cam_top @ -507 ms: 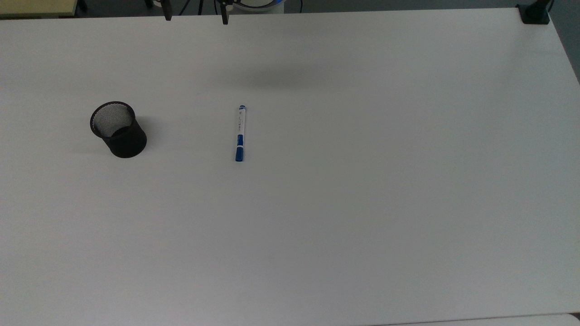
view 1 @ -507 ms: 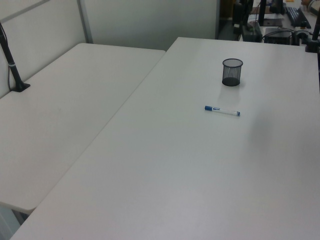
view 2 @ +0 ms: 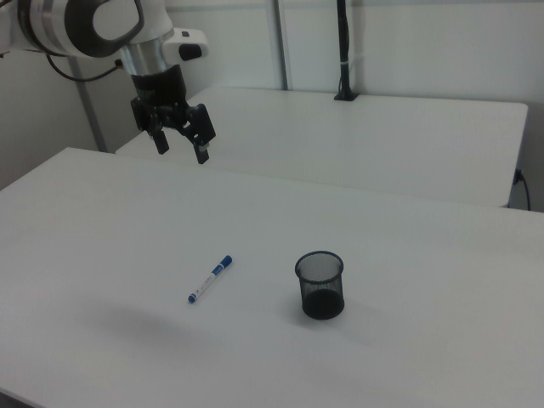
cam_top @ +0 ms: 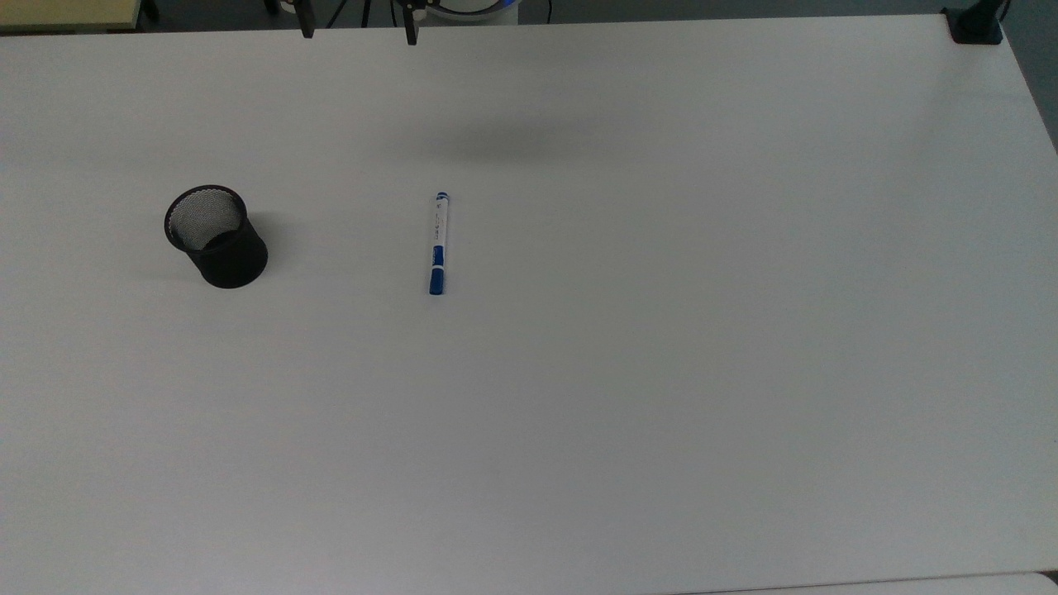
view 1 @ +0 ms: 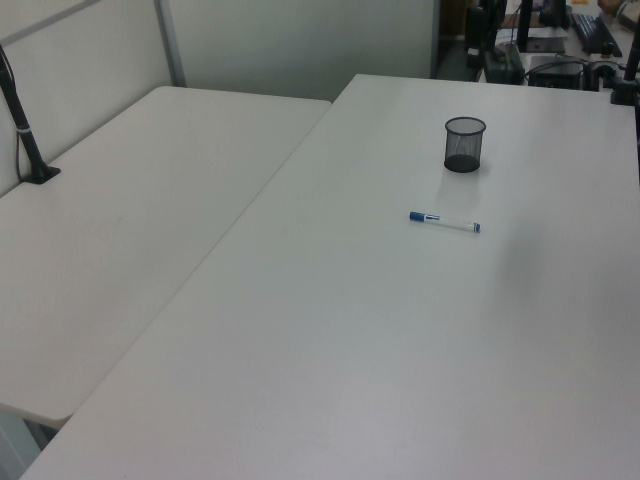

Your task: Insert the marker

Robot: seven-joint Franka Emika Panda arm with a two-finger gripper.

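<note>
While the gripper [view 2: 179, 147] hangs high above the desk [cam_top: 661, 372] with its fingers [view 2: 202, 155] apart and empty, the marker [cam_top: 437, 243] lies flat, well apart from the black mesh cup [cam_top: 216, 236]. Its long axis runs up-down in the top view, blue cap toward the bottom.

Your gripper [view 2: 180, 146] hangs high with its fingers spread, and open air lies below it down to the table [cam_top: 661, 330]. The marker [cam_top: 437, 243] lies flat with bare table all round. The one obstacle is the cup [cam_top: 216, 236], well apart from both.
</note>
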